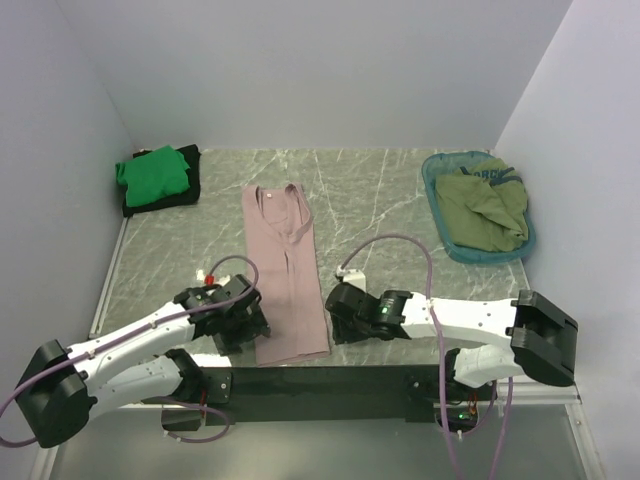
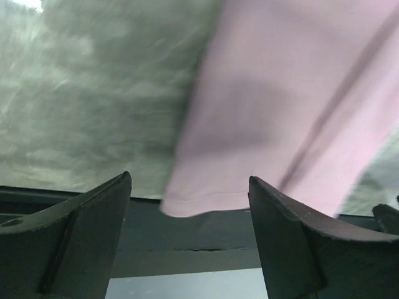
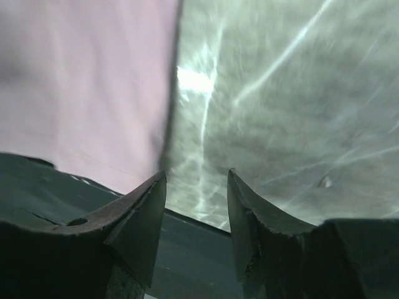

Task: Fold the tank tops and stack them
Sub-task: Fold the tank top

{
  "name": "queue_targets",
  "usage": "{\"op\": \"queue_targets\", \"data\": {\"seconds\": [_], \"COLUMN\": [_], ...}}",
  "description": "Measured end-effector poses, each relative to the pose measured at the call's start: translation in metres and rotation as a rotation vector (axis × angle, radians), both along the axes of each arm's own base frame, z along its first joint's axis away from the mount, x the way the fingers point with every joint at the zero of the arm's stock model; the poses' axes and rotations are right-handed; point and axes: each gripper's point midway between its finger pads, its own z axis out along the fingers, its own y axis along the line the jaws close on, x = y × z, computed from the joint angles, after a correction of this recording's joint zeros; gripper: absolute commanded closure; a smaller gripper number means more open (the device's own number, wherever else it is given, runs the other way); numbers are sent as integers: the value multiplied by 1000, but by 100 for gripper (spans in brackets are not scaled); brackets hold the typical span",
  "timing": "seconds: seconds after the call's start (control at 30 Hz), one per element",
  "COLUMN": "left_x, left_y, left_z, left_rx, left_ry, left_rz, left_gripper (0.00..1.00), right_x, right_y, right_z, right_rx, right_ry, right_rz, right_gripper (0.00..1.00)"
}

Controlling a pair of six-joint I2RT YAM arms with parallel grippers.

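Observation:
A dusty pink tank top (image 1: 283,270) lies folded lengthwise into a narrow strip down the middle of the table, neck at the far end, hem at the near edge. My left gripper (image 1: 250,325) is open and empty at its near left corner; the hem (image 2: 206,202) shows between its fingers. My right gripper (image 1: 338,310) is open and empty just right of the near hem; the pink cloth (image 3: 81,93) fills the left of its view. A folded bright green top (image 1: 152,172) lies on a black top (image 1: 190,190) at the far left. An olive green top (image 1: 482,210) lies in the basket.
A teal oval basket (image 1: 440,228) stands at the far right. A black strip (image 1: 330,380) runs along the table's near edge under both grippers. Grey walls close the left, back and right sides.

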Motion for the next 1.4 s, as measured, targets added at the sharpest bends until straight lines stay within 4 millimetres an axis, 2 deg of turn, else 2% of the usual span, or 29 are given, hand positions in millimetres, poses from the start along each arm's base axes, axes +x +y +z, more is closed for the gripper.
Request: {"op": "queue_targets", "data": {"seconds": [0.07, 0.17, 0.37, 0.5, 0.77, 1.07, 1.37, 1.4], "left_x": [-11, -26, -35, -41, -42, -44, -45, -45], "left_y": [5, 11, 3, -1, -8, -8, -13, -13], "left_z": [-11, -24, -22, -23, -23, -26, -29, -30], "left_rx": [2, 3, -48, -76, -106, -100, -102, -102], "left_ry": [36, 84, 88, 93, 83, 100, 118, 118], "left_rz": [3, 0, -25, -40, -58, -39, -49, -51], "left_gripper": [19, 21, 25, 27, 31, 43, 55, 59], "right_x": [-9, -18, -23, -25, -26, -27, -29, -28], "right_y": [-5, -3, 18, 23, 26, 29, 43, 44], "right_z": [-13, -21, -23, -24, -22, -31, -31, -31], "right_rx": [-1, 27, 113, 147, 177, 162, 209, 210], "right_ry": [40, 79, 115, 129, 135, 155, 172, 172], "right_rz": [5, 15, 41, 42, 28, 29, 53, 54], "right_gripper": [48, 48, 47, 47, 46, 47, 50, 51]}}
